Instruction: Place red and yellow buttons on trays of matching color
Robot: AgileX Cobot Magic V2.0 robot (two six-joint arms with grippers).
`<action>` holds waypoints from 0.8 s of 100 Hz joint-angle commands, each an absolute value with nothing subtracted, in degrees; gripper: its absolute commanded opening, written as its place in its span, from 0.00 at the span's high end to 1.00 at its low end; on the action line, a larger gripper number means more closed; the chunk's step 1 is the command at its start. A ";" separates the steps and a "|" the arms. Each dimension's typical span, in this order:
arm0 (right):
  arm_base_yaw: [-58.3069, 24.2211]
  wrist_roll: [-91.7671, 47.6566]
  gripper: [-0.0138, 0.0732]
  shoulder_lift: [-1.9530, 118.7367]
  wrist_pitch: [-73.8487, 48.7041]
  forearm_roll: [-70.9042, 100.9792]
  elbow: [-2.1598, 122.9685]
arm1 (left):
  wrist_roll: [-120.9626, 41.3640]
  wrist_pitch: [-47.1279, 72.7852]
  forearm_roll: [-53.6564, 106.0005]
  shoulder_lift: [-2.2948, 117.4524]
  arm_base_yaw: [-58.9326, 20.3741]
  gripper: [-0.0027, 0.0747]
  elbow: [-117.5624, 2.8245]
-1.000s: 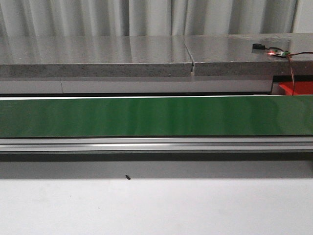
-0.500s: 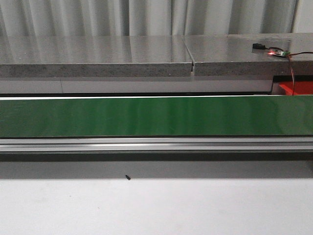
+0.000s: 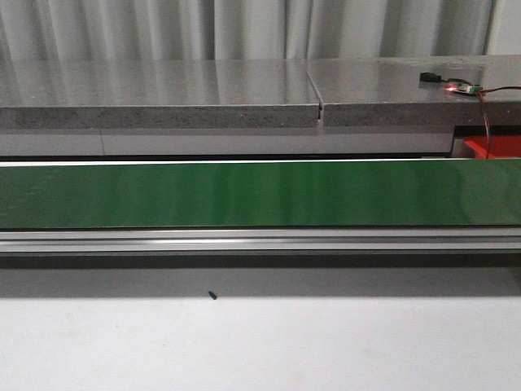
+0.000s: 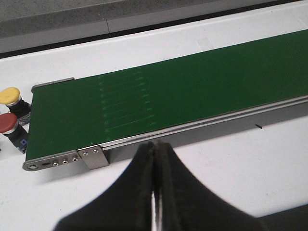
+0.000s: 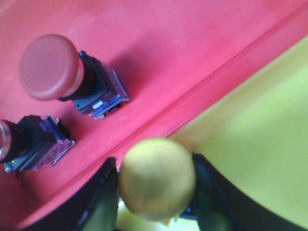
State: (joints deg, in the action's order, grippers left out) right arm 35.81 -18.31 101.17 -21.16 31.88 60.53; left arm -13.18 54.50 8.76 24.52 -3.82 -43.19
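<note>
Yellow button about to drop, right over the tray border

Landmark is the green belt (image 4: pixel 168 96): its end has a yellow (image 4: pixel 9 95) and red button (image 4: pixel 7 122) waiting beside it, left end effector (image 4: pixel 154 192) clenched empty nearby. The red tray (image 5: pixel 144 48) holds two red buttons (image 5: pixel 48 67) (second mostly cropped). Right end effector (image 5: pixel 156 185) grasps a yellow button (image 5: pixel 156 178) at the yellow tray (image 5: pixel 260 134) edge; I'd shift further over yellow, then release.
</note>
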 commanded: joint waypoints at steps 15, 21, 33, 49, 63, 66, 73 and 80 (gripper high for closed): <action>36.03 -19.73 0.26 99.80 -22.02 32.16 61.49 | -12.73 50.53 9.77 24.94 -4.26 0.99 -44.54; 36.03 -19.73 0.23 99.54 -22.02 32.16 61.49 | -12.73 50.53 9.77 24.94 -4.26 0.99 -44.54; 36.03 -20.05 0.23 98.10 -21.55 32.16 61.49 | -12.73 50.53 9.77 24.94 -4.26 0.99 -44.54; 36.03 -20.73 0.23 95.07 -20.91 31.87 61.49 | -12.73 50.53 9.77 24.94 -4.26 0.99 -44.54; 36.03 -20.79 0.23 92.07 -21.22 31.74 61.49 | -12.73 50.53 9.77 24.94 -4.26 0.99 -44.54; 36.03 -20.79 0.23 91.42 -21.39 31.74 61.49 | -12.73 50.53 9.77 24.94 -4.26 0.99 -44.54; 36.01 -20.84 0.23 89.45 -21.81 31.74 61.49 | -12.73 50.53 9.77 24.94 -4.26 0.99 -44.54; 35.47 -20.99 0.24 87.31 -22.22 31.74 61.49 | -12.73 50.53 9.77 24.94 -4.26 0.99 -44.54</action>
